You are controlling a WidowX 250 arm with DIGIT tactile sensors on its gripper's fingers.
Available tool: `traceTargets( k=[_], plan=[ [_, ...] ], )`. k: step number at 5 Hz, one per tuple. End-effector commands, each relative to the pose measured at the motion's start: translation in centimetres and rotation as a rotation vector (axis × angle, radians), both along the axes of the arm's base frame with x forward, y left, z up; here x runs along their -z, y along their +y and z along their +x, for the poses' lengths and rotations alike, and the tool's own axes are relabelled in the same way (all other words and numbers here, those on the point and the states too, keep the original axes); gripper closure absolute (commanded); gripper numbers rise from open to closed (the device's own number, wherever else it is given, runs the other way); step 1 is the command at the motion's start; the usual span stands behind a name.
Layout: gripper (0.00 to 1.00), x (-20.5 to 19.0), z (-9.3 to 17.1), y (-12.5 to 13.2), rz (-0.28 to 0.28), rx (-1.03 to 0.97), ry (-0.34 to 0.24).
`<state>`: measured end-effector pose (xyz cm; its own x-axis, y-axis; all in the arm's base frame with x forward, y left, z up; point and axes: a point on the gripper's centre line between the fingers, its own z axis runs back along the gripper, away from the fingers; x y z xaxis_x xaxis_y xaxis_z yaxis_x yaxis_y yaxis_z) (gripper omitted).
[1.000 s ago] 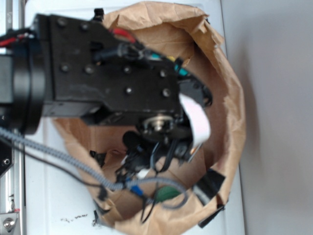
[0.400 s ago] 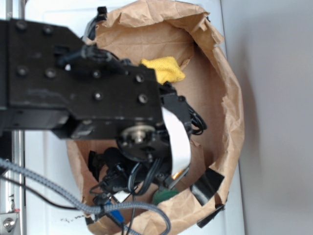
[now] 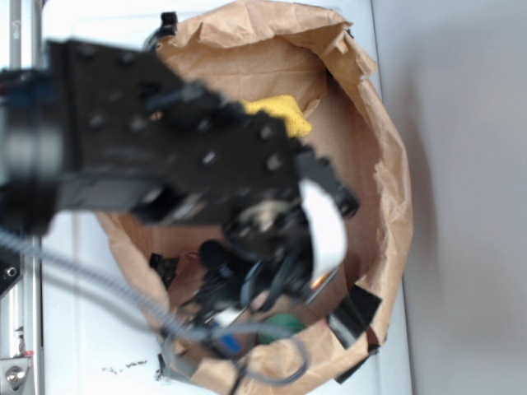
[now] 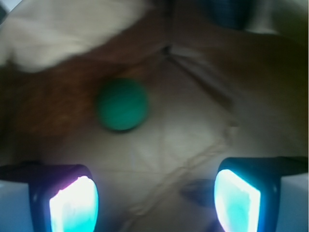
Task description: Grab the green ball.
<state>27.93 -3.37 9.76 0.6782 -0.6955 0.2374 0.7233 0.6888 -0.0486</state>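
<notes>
The green ball (image 4: 121, 104) is a small round teal-green ball lying on the brown paper floor of the bag. In the wrist view it sits ahead of my gripper (image 4: 155, 198) and left of its centre line. The two pads (image 4: 75, 205) stand wide apart with nothing between them, so the gripper is open. In the exterior view the ball (image 3: 286, 323) shows as a green patch near the bag's lower rim, partly hidden by cables. The gripper itself is hidden under the black arm there.
A crumpled brown paper bag (image 3: 387, 189) surrounds the work area with raised walls. A yellow cloth (image 3: 280, 113) lies at the bag's far side. Black tape pieces (image 3: 356, 311) stick to the lower right rim. The arm's cables (image 3: 99, 280) trail to the left.
The arm has shifted and tilted over the bag, covering part of the yellow cloth. The green ball has stayed near the bag's lower rim.
</notes>
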Motion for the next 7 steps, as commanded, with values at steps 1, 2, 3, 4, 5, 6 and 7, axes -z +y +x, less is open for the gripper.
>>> traceTargets(
  k=[1,2,3,4,5,6,7],
  plan=[
    [0.0,1.0,1.3,0.1,0.074,-0.002,-0.025],
    [0.0,3.0,1.2,-1.7,0.109,0.074,-0.005],
    [0.0,3.9,0.7,-3.6,0.022,0.187,0.065],
    [0.0,3.5,0.1,-5.2,-0.001,0.228,0.072],
    [0.0,3.2,-0.3,-5.6,-0.045,0.27,0.068],
    [0.0,3.2,0.2,-5.4,-0.104,0.292,0.016],
    [0.0,3.8,0.6,-5.8,-0.182,0.311,-0.004]
  ],
)
